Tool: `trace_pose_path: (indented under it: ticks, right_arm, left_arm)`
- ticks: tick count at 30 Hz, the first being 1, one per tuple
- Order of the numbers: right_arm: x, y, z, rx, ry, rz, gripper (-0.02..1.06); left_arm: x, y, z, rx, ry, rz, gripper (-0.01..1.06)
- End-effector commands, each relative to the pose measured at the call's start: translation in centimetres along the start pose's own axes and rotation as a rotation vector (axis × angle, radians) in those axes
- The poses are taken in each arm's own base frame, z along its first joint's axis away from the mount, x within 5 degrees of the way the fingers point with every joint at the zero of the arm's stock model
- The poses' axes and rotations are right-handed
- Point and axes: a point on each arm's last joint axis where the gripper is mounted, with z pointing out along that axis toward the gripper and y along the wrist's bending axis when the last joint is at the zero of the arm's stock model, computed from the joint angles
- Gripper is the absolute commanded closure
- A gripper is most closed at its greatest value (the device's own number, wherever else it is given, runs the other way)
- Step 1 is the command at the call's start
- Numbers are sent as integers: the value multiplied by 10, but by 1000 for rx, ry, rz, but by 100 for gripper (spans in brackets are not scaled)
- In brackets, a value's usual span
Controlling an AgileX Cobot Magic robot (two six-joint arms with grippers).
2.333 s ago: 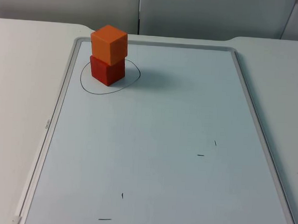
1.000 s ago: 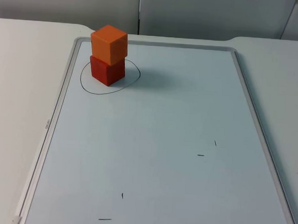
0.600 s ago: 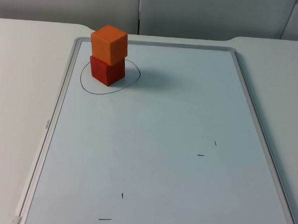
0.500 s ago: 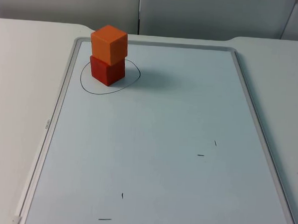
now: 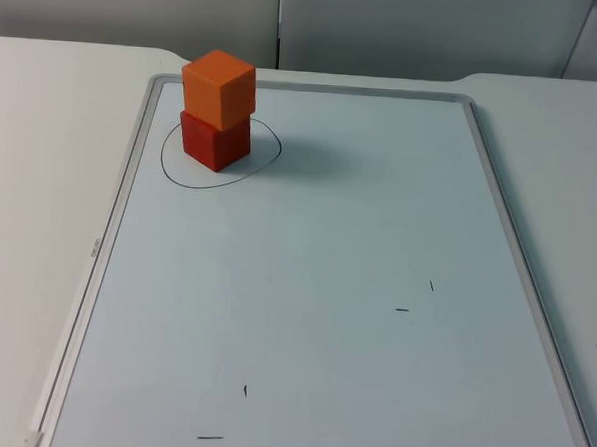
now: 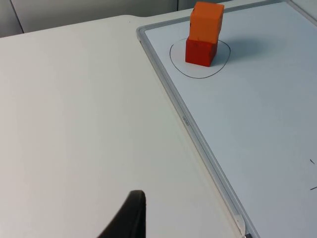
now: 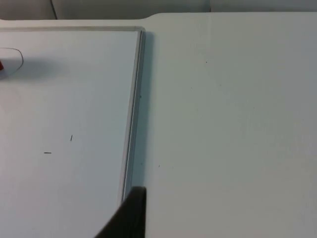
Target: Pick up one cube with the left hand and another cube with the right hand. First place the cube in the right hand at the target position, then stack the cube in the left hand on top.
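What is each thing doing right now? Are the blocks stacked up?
orange cube: upright, stacked on top of the red cube, nothing holding it.
red cube: sitting on the whiteboard inside the drawn circle, under the orange cube.
drawn circle: holds the stack.
whiteboard: lying flat on the table, with a few small pen marks.

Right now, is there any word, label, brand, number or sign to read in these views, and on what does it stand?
No legible text.
Whiteboard: a hand-drawn circle around the stacked cubes and a few short pen strokes, no letters.
Whiteboard frame: a small mark, too small to read.
Orange cube and red cube: no markings visible.
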Motion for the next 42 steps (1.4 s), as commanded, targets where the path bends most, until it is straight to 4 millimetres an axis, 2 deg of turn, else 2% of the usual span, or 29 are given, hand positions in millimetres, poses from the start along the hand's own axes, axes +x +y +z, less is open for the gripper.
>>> trace_pose_path:
  ticks: [1,29,42]
  right_arm:
    - [0,0,1,4,-12,1,0]
    - [0,1,1,40,-11,20,0]
    - [0,1,1,40,-11,20,0]
  left_arm:
    - [0,-1,0,11,-12,-8,0]
    - [0,-1,0,-6,-12,-14,0]
    - [-1,-2,0,-227,-10,-127,0]
